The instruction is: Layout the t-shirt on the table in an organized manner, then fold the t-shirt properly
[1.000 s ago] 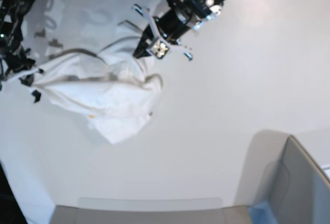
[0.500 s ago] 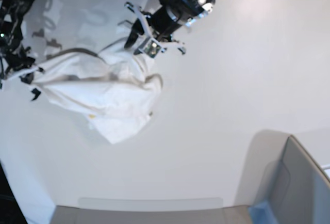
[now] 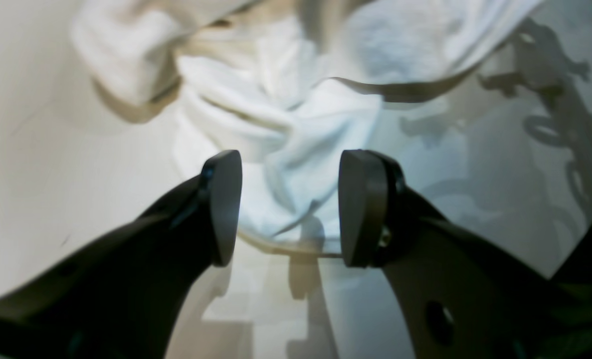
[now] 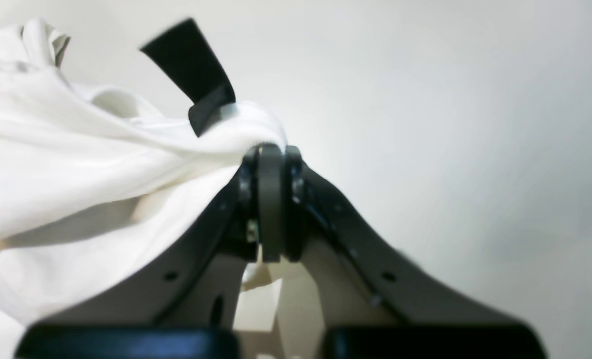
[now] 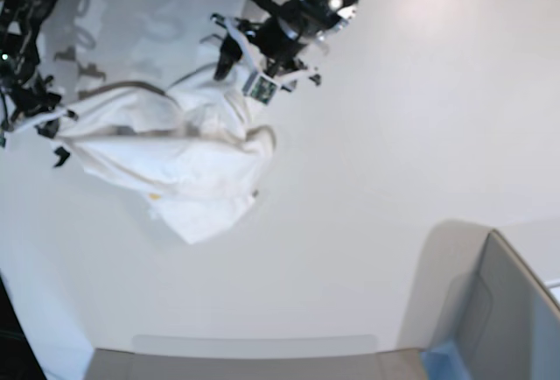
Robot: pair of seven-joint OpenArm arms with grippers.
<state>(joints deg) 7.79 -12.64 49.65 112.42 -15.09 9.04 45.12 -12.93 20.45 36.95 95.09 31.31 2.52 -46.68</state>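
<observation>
1. I am pinching the t-shirt (image 5: 175, 157) edge tight in my right gripper (image 4: 271, 149), anchoring that corner so the bunched cloth can spread on the table (image 5: 376, 179).
2. My left gripper (image 3: 288, 199) is gaping empty over a fold; a second ago it was nearly closed there, slightly higher.

The t-shirt (image 5: 188, 157) is looking like soft, matt white cloth, bunching in thick wrinkles, with a small black fabric tag (image 4: 196, 75) sticking up. The table (image 5: 385, 135) is showing a smooth, plain white top with a faint sheen. The left gripper (image 3: 288, 204) fingers (image 3: 223, 204) are appearing as dark, matt plastic.
</observation>
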